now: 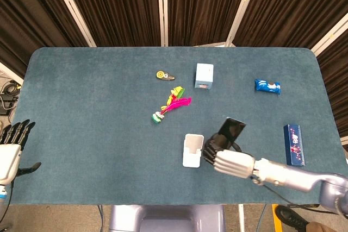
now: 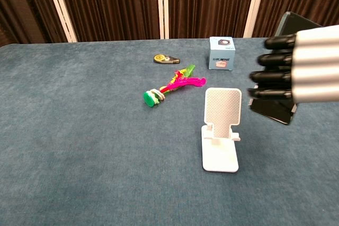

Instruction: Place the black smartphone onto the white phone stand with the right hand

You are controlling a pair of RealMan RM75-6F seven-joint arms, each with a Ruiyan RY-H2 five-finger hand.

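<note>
My right hand grips the black smartphone, lifted off the table and held just right of the white phone stand. The phone's top edge shows above the fingers in the head view; its lower end hangs below them in the chest view. The stand rests upright on the blue cloth with nothing on its shelf. My left hand stays at the table's left front edge, fingers spread, holding nothing.
Behind the stand lie a pink and green feather toy, a small light blue box and a yellow tape measure. A blue snack packet and a dark blue box lie on the right.
</note>
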